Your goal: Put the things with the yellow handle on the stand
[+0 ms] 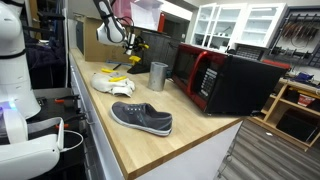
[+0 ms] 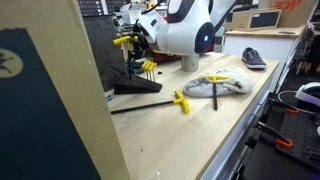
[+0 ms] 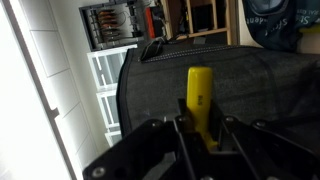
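We find one yellow-handled tool point(image 3: 200, 95) clamped upright in the gripper point(image 3: 200, 132). In the wrist view the jaws are closed on its lower part and the yellow handle rises above them. In an exterior view the gripper point(image 2: 140, 38) hangs at the far left end of the counter point(image 2: 200, 130), just above the stand point(image 2: 135, 80), and yellow shows at its tip. We cannot tell whether the held tool touches the stand. The stand is a small black rack on a flat black base. It carries a cluster of yellow handles point(image 2: 148, 67) on its right side.

To the near right of the stand, a loose tool point(image 2: 182, 100) lies flat on the counter. Its yellow handle is at the right end, and its long thin black shaft runs left toward the base of the stand. Farther right, a white cloth point(image 2: 222, 84) lies crumpled on the counter. One yellow-handled tool rests on it, with a dark shaft.

Beyond the cloth, a grey shoe point(image 2: 253, 58) lies at the right end of the counter. In an exterior view a grey metal cup point(image 1: 158, 76) stands between the cloth and a black-and-red microwave point(image 1: 225, 80), near both. A brown cardboard box point(image 1: 88, 35) sits behind the gripper at the far end of the counter.
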`<action>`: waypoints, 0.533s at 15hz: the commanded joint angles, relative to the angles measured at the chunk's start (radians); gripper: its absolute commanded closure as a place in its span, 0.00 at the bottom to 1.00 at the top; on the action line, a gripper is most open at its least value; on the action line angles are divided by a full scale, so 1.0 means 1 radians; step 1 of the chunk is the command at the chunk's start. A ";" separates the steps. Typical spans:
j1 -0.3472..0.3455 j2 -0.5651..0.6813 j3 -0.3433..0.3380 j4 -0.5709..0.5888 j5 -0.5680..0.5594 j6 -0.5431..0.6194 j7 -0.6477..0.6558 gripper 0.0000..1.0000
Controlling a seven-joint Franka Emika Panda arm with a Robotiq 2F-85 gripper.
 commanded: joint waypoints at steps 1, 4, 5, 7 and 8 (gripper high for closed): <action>-0.002 -0.010 0.008 0.012 0.036 0.004 0.020 0.94; -0.001 -0.016 0.012 0.015 0.060 0.009 0.022 0.94; 0.000 -0.013 0.012 0.017 0.067 0.011 0.019 0.94; 0.001 -0.009 0.013 0.019 0.074 0.014 0.017 0.94; 0.000 -0.008 0.014 0.019 0.079 0.018 0.015 0.94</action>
